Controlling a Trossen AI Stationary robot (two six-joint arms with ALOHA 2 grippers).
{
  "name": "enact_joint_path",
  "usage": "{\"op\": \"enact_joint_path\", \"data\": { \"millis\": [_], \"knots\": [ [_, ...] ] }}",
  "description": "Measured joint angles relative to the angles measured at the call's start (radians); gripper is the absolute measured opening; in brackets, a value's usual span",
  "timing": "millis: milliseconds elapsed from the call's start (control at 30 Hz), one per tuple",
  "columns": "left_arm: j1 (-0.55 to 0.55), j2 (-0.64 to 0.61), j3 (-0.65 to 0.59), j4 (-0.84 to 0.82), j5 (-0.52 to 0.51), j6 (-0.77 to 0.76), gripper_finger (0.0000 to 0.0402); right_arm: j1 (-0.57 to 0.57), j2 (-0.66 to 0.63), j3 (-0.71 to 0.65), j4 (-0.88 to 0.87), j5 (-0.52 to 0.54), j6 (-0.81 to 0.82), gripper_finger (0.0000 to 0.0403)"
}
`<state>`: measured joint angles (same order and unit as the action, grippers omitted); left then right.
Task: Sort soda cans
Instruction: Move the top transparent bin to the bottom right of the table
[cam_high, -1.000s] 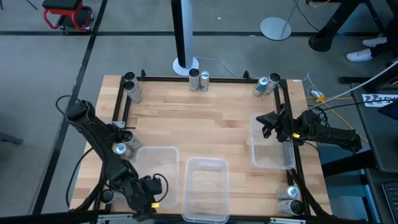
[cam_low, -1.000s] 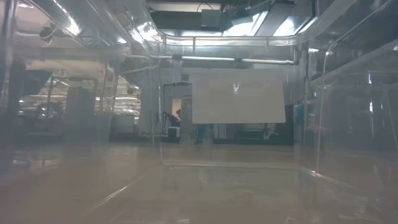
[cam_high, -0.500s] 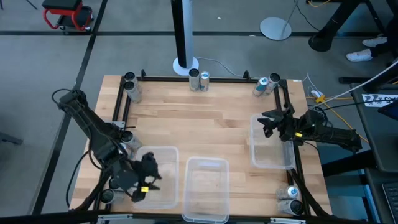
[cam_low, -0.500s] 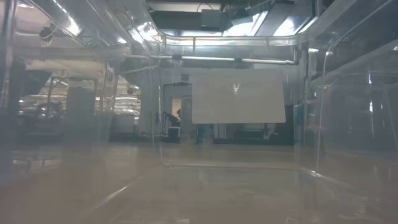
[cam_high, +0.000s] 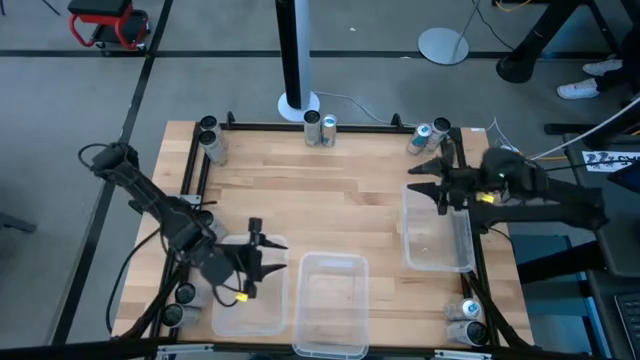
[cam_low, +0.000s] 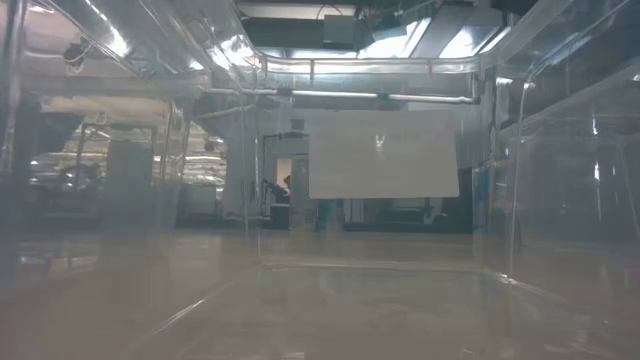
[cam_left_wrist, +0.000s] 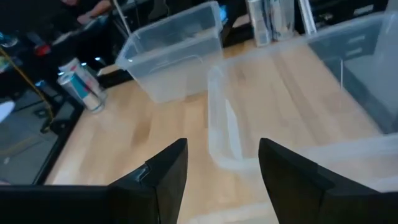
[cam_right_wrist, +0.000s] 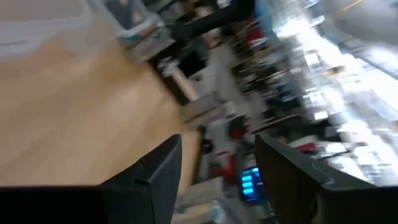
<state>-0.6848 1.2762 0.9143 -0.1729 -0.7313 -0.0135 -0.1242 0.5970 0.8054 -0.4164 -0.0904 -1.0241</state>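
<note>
— What are we seeing change? 
— Our left gripper (cam_high: 262, 254) is swinging in over the left bin (cam_high: 262, 318), fingers apart, empty. Our right gripper (cam_high: 425, 180) is opening above the right bin (cam_high: 436, 263), likely after a drop.
— And the soda cans (cam_high: 320, 127)? 
— Mostly along the table (cam_high: 320, 200) edges; we're not making out any inside the bins.

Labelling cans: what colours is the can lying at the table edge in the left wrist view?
The can: blue-white with some red. Left wrist view.
</note>
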Motion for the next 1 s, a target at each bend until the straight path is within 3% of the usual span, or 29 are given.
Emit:
{"op": "enact_joint_path", "data": {
  "millis": [233, 367, 667, 1000],
  "knots": [
    [0.124, -0.109, -0.163, 0.269, 0.211, 0.134, 0.0189, 0.000, 0.281, 0.321, -0.417, 0.006, 0.044, 0.0205],
    [0.165, -0.157, -0.226, 0.394, 0.235, 0.189, 0.0189, 0.032, 0.385, 0.426, -0.584, 0.021, 0.185, 0.0205],
    [0.214, -0.156, -0.287, 0.473, 0.235, 0.183, 0.0189, 0.260, 0.508, 0.459, -0.719, 0.050, 0.611, 0.0205],
    [0.218, -0.156, -0.337, 0.504, 0.235, 0.110, 0.0189, 0.603, 0.555, 0.461, -0.826, 0.107, 1.288, 0.0205]
  ]
}}
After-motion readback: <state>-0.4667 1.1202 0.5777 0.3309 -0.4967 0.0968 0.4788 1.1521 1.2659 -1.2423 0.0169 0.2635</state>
